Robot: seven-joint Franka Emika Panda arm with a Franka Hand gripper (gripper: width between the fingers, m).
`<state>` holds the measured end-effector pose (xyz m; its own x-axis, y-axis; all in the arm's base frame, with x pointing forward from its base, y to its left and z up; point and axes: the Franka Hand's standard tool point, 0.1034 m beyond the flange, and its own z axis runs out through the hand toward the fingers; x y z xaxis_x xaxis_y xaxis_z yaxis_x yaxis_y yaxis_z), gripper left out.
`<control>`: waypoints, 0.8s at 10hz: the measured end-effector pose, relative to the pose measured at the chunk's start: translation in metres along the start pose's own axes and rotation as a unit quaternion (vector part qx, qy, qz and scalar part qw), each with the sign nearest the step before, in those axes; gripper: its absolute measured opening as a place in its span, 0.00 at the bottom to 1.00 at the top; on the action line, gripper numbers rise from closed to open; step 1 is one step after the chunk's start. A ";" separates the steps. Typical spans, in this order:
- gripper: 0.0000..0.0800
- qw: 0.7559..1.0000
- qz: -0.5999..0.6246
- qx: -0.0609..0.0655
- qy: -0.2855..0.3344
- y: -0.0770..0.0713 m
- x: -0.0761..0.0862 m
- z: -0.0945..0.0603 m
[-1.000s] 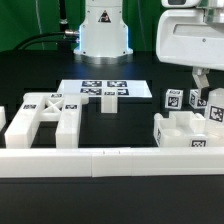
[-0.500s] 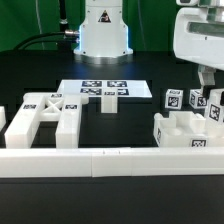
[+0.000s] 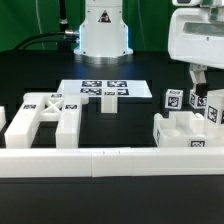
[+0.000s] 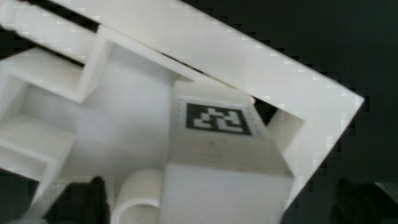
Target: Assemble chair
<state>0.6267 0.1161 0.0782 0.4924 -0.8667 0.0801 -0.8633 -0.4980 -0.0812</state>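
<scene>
The chair (image 3: 182, 128) is not yet assembled; its white parts lie on the black table (image 3: 140, 75) in three places. At the exterior view's left lies one flat frame (image 3: 47, 113) with three tags on its top. In the middle stands one short post (image 3: 107, 103), just in front of the marker board (image 3: 100, 89). At the exterior view's right is one cluster of blocky parts (image 3: 190, 130), where I count at least three tags. How many pieces this cluster holds I cannot say, because they overlap. One long border rail (image 3: 110, 160) runs along the front, near all three groups. The single gripper (image 3: 198, 80) hangs over the right cluster, with its dark fingers (image 3: 191, 78) down beside the upper tags. In the wrist view one tag (image 4: 217, 118) shows on a white part close under the camera, and two dark fingertips (image 4: 80, 195) stand on either side of a white piece. The jaws do not press on it; they are only around it.
</scene>
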 end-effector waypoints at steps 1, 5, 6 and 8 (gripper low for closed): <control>0.81 0.999 -0.038 0.000 0.000 0.000 0.000 0.000; 0.81 0.981 -0.194 0.007 0.004 -0.003 -0.001 -0.001; 0.81 0.969 -0.246 0.012 0.007 -0.004 -0.001 -0.003; 0.81 0.952 -0.306 0.015 0.010 -0.005 0.000 -0.007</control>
<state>0.6307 0.1187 0.0852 0.8993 -0.4140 0.1407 -0.4124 -0.9100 -0.0422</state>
